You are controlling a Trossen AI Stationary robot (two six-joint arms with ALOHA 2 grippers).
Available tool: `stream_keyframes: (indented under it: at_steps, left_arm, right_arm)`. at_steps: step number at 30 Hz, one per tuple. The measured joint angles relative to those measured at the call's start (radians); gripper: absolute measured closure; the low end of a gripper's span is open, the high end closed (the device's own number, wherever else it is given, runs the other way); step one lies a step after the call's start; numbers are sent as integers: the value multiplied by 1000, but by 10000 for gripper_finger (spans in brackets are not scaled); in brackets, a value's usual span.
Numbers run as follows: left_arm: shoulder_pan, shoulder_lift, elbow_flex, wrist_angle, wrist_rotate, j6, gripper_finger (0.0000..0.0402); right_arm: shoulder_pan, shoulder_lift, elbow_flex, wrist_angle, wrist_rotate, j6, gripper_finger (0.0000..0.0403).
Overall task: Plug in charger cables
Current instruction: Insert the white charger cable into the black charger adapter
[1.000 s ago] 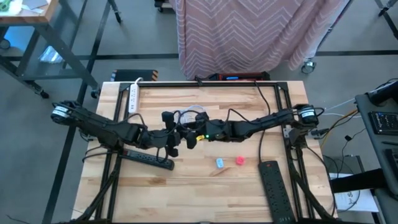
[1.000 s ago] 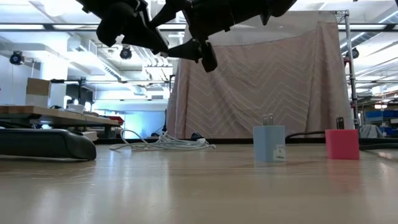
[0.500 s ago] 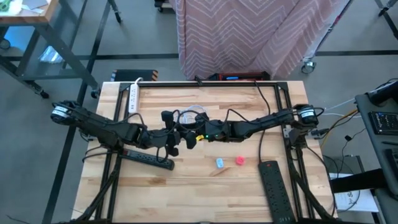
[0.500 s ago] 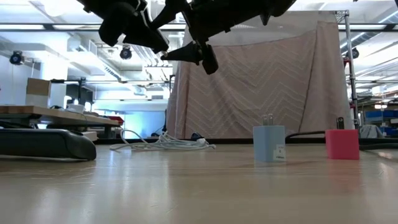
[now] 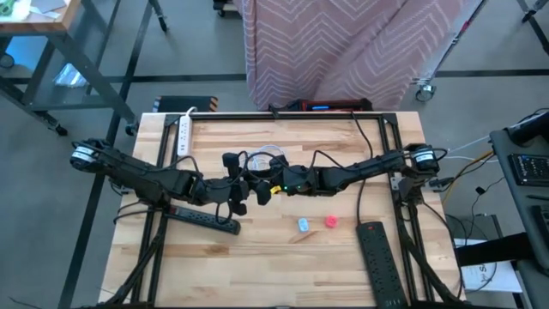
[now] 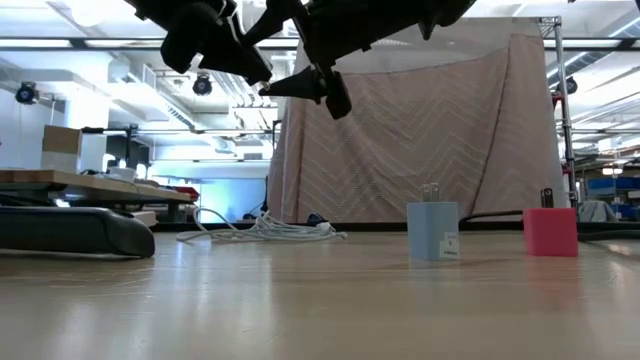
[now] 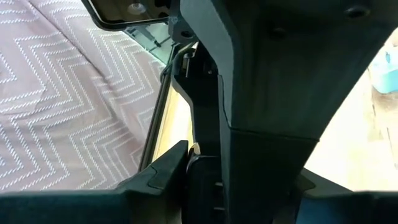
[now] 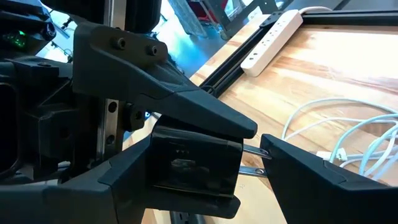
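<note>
Step in hand, in our judgement: passing a black plug block between the hands, with nothing plugged in yet. The left hand (image 5: 238,196) and right hand (image 5: 262,190) hang close together above the middle of the bench (image 5: 257,266), well clear of its surface in the low view. We cannot tell whether the left hand is wide, narrow or holding, or whether the right hand is holding. The right wrist view shows a dark block (image 8: 196,168) with two metal prongs close in, gripped between fingers, but we cannot tell whether the right hand's grip it.

The white charger cables (image 5: 262,160) lie coiled just beyond the hands, toward the far edge. The light blue plug block (image 5: 303,225) and the pink plug block (image 5: 331,221) stand apart, nearer the front edge.

Next move, as we judge it: finish passing the black plug block from one hand to the other, above the bench; prong alignment will need care.

Writing: the blue block carries small print, which is unreadable; no brand is legible.
</note>
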Motion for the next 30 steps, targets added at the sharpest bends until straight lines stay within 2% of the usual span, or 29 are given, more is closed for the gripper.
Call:
stream_keyframes:
  at_steps: [6, 9, 19, 30]
  left_arm:
    - [-1, 0, 0, 4, -16, 3, 267]
    - [-1, 0, 0, 4, -12, 5, 264]
    - [0, 0, -2, 6, -18, 8, 266]
    - [-3, -34, -2, -25, -10, 5, 207]
  right_arm:
    - [-1, 0, 0, 0, 2, 16, 95]
    - [-2, 0, 0, 2, 5, 16, 90]
    - [-13, 0, 0, 16, -1, 40, 155]
    - [-13, -5, 0, 15, -9, 30, 145]
